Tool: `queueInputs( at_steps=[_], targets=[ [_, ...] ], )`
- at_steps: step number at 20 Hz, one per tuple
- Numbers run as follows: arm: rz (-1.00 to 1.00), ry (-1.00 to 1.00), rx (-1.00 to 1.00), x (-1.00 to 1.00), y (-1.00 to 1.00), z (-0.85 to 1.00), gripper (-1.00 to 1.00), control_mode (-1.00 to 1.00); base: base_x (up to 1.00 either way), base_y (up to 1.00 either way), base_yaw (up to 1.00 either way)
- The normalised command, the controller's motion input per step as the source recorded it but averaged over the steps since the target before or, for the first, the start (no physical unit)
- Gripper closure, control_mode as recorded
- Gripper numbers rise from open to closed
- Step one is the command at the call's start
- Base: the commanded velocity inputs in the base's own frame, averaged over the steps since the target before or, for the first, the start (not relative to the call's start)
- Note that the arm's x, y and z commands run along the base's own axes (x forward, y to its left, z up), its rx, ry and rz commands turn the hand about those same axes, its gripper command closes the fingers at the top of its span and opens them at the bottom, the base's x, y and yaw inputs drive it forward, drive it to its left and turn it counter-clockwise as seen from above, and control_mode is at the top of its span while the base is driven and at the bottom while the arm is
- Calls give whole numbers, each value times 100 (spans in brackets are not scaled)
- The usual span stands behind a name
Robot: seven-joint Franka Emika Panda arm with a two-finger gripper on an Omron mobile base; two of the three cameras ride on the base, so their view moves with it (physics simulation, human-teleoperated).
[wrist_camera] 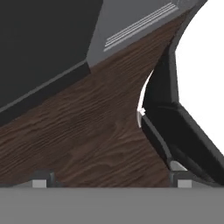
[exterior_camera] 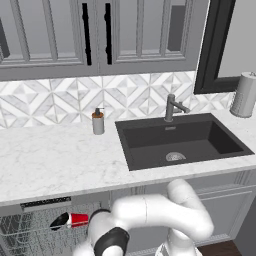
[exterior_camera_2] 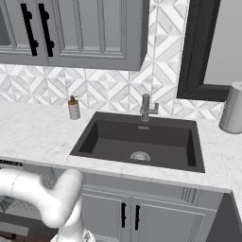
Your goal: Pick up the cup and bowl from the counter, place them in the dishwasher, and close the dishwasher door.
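1. Left base view shows the white marble counter [exterior_camera: 55, 160] with the dark sink [exterior_camera: 182, 142] set into it; everything below is placed from that sink
2. Below the counter, left of the sink, the dishwasher [exterior_camera: 30, 225] stands open, its grey wire rack showing under the dark control strip
3. The red cup [exterior_camera: 75, 220] lies on its side in that rack, its mouth pointing away from the sink side
4. Just left of the cup, touching it, sits a dark shape that may be the bowl; it is too small to tell for sure
5. A grey soap bottle [exterior_camera: 98, 121] stands on the counter just left of the sink, near the tiled wall
6. A grey tap [exterior_camera: 172, 107] rises behind the sink, and a grey roll [exterior_camera: 245, 95] stands on the counter to the right of it
7. The white arm [exterior_camera: 160, 215] bends low in front of the cabinets under the sink, reaching down toward the dishwasher side
8. Hand view looks down at a dark wood floor [wrist_camera: 87, 131]; the gripper [wrist_camera: 111, 181] has its two finger tips set wide apart at the bottom, with nothing between them
9. A dark grey panel [wrist_camera: 39, 48] fills the upper left of the hand view; I cannot tell whether it is the dishwasher door
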Motion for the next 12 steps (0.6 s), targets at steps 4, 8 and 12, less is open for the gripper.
queueInputs(
  at_steps=[4, 8, 12],
  targets=[
    [-26, -97, -1, 6, 83, -21, -100, -100, 0, 0, 0],
    [-29, -100, 0, 40, 74, 0, -100, -100, 0, 0, 0],
    [-30, -100, 0, 62, 59, 0, -100, -100, 0, 0, 0]
  ],
)
